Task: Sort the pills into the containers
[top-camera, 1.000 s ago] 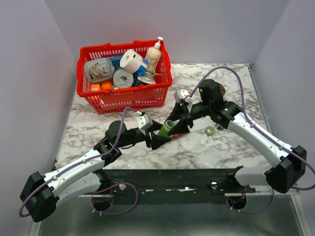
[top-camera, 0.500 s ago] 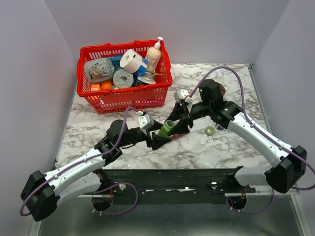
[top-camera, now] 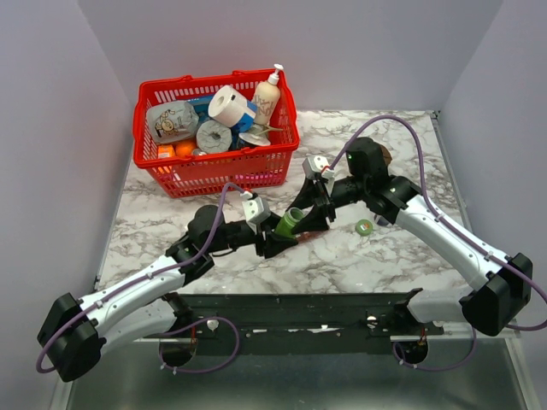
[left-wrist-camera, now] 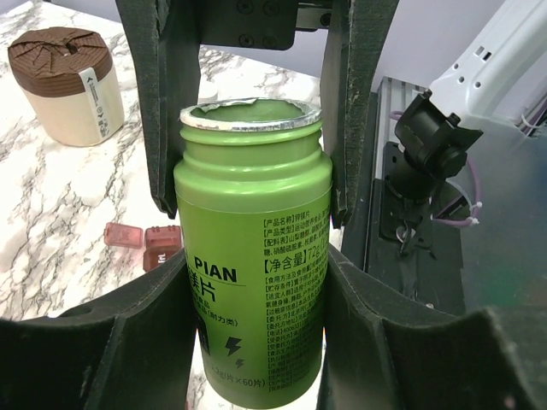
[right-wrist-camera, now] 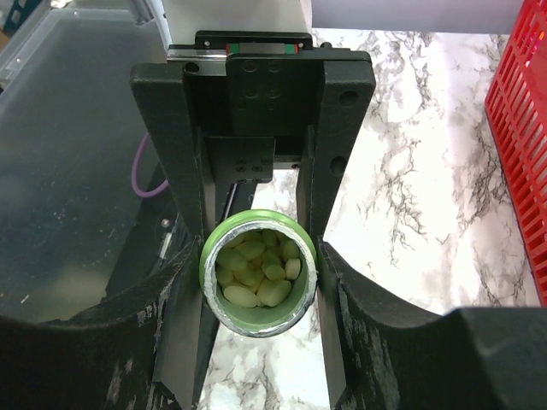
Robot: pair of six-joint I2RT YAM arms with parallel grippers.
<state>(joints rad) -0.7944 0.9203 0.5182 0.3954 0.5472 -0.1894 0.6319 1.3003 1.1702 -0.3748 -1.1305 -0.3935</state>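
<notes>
An open green pill bottle (top-camera: 289, 224) is held tilted above the marble table between both grippers. My left gripper (top-camera: 275, 243) is shut on its lower body, as the left wrist view (left-wrist-camera: 256, 342) shows. My right gripper (top-camera: 309, 215) comes in along the bottle's axis. Its fingers press against both sides of the neck and rim. The right wrist view (right-wrist-camera: 259, 273) looks into the mouth at pale yellow-green pills (right-wrist-camera: 256, 272). Two compartments of the dark red-brown pill organizer (left-wrist-camera: 145, 245) show on the table beyond the bottle; the rest is hidden.
The bottle's green cap (top-camera: 364, 226) lies on the table right of the grippers. A cream jar with a brown lid (left-wrist-camera: 67, 81) stands behind the right arm. A red mesh basket (top-camera: 214, 169) full of groceries sits at the back left.
My left arm has barely moved, and the bottle is still where it was. The right arm has not visibly moved.
</notes>
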